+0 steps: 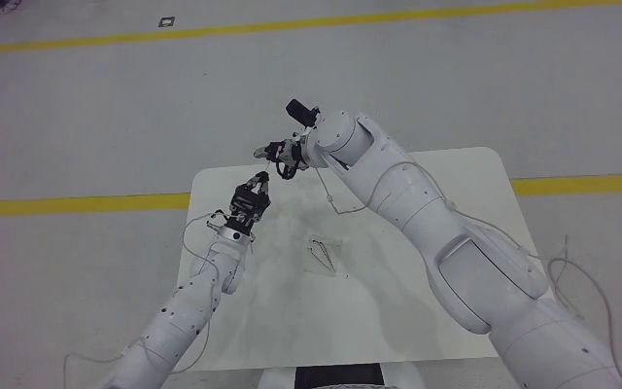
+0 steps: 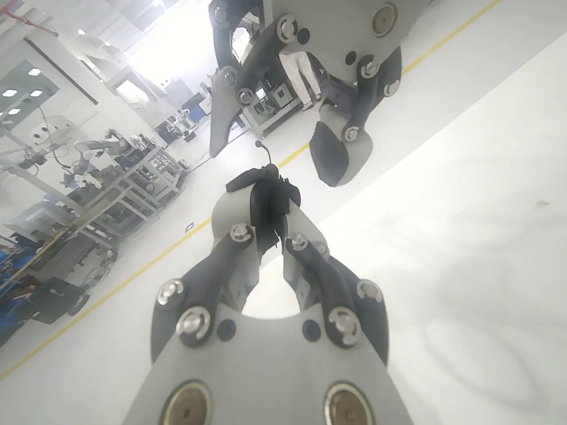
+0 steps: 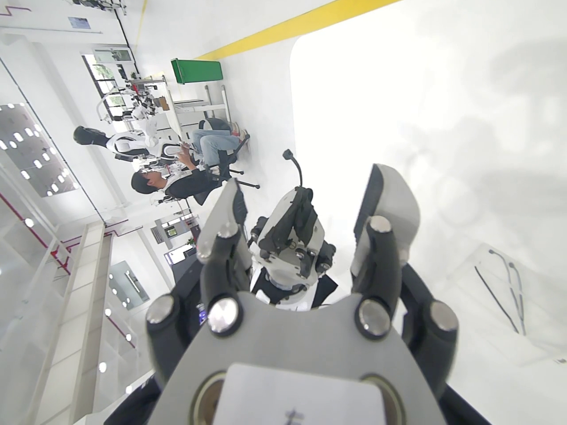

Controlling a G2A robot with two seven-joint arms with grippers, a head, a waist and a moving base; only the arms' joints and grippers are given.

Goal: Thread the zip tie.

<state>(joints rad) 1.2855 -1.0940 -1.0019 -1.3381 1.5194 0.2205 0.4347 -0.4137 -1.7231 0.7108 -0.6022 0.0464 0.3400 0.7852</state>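
zip tie [image 2: 266, 154] clenched in left tool [image 2: 271, 198]; right tool [image 3: 308, 194] wide open, just opposite

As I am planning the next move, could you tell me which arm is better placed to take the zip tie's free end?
Right: its gripper is open and faces the zip tie, whose other end the left gripper holds shut.

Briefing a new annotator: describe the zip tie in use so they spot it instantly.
By the far left corner of the white table, two grippers face each other. The shut left gripper pinches a thin black plastic zip tie, its curved tail poking toward the open right gripper. Unlike the ties in the clear packet mid-table, it is held aloft.
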